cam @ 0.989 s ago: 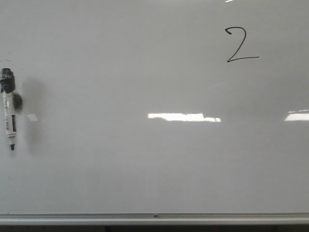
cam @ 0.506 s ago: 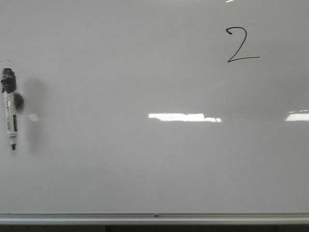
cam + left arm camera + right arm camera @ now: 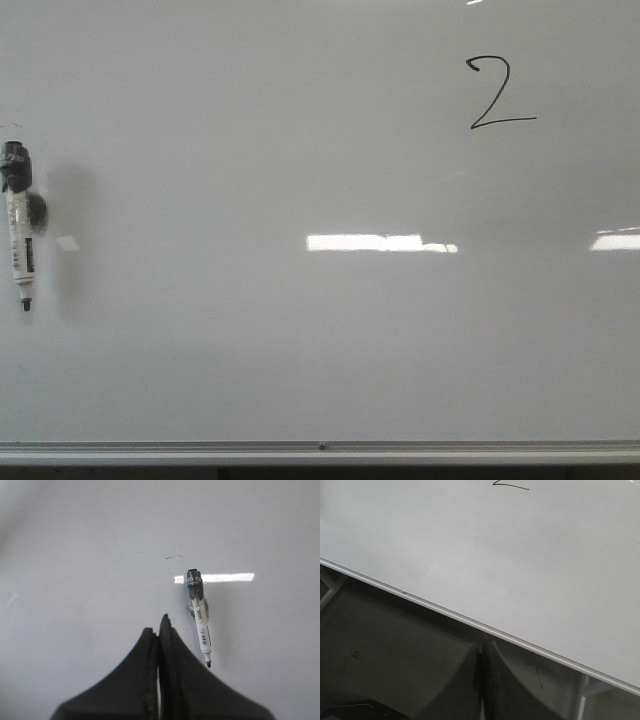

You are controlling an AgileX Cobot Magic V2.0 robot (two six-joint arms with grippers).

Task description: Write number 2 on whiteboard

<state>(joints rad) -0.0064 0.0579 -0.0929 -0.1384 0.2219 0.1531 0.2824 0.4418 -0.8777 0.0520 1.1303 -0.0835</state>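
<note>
- glossy white-grey whiteboard (image 3: 300, 330) fills nearly the whole front view, with bright light reflections across its middle and a silver rail (image 3: 320, 452) along its bottom edge.
- thin black number 2 (image 3: 497, 93) sits in the upper right part of the board, with a curled top and a long flat base stroke; only its base stroke shows at the edge of the right wrist view.
- white-barrelled marker (image 3: 19, 228) lies against the board at the far left, well apart from the digit, its dark cap end up and its small dark tip pointing down.
- a dark round blot lies just beside the marker's barrel, and a soft shadow falls to its right.
- left pincer (image 3: 159, 630) has its two dark fingers pressed together with nothing between them, near the marker but not touching it.
- right pincer (image 3: 482, 650) is likewise closed on nothing, hanging below the board's rail in front of a dark surface.
- neither pincer shows in the front view.
</note>
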